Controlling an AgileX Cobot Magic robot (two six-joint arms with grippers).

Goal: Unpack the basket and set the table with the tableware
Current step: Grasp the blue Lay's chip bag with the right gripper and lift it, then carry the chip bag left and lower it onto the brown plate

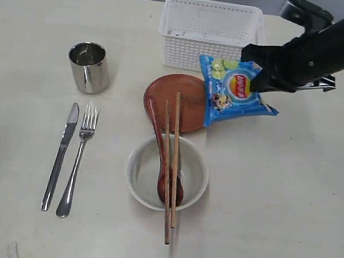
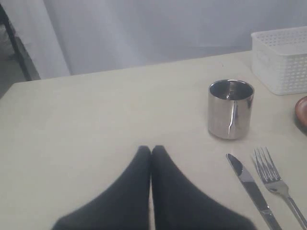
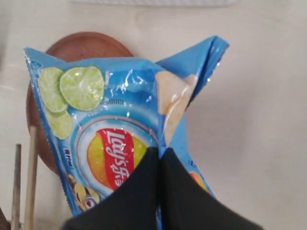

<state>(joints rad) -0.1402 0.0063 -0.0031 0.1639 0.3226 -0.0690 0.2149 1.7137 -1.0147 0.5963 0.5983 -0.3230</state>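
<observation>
Exterior view: the basket (image 1: 210, 28), upper centre, looks emptied, tableware (image 1: 140, 172) laid across the tabletop (image 1: 286, 209) mid-frame; right claw (image 1: 255, 77) pinches the chip packet (image 1: 234, 92) right of centre, left claw (image 2: 151, 151) pressed together, empty.

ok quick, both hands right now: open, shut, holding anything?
Left hand: shut, holding nothing.
Right hand: shut on the blue chip packet.
</observation>
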